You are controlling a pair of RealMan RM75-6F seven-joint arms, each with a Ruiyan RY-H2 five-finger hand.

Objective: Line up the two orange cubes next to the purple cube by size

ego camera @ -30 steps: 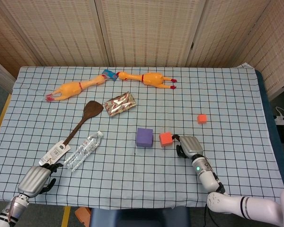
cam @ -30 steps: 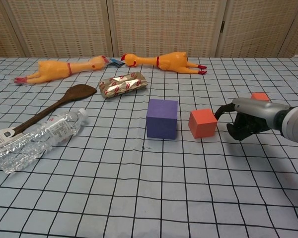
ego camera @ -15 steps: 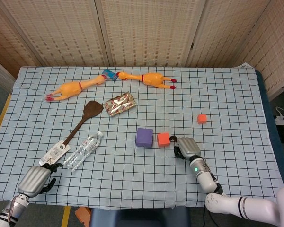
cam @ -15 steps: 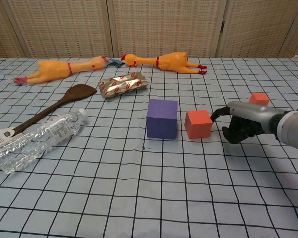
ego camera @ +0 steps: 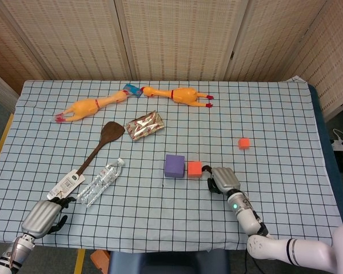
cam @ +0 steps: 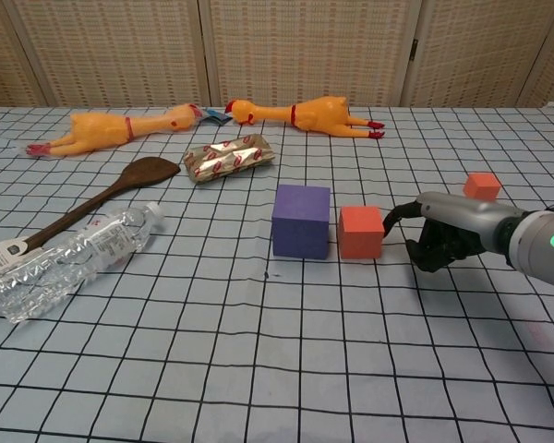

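Your right robot hand (ego camera: 223,178) lies on the table (ego camera: 286,114) just right of the larger orange cube (ego camera: 194,168), fingers curled in on nothing; whether a fingertip touches the cube, you cannot tell. That cube sits just beside the purple cube (ego camera: 174,165), on its right. The smaller orange cube (ego camera: 243,143) lies well apart, farther back and right. Your left robot hand (ego camera: 42,217) rests at the near left edge, fingers curled, holding nothing, near the water bottle (ego camera: 100,182).
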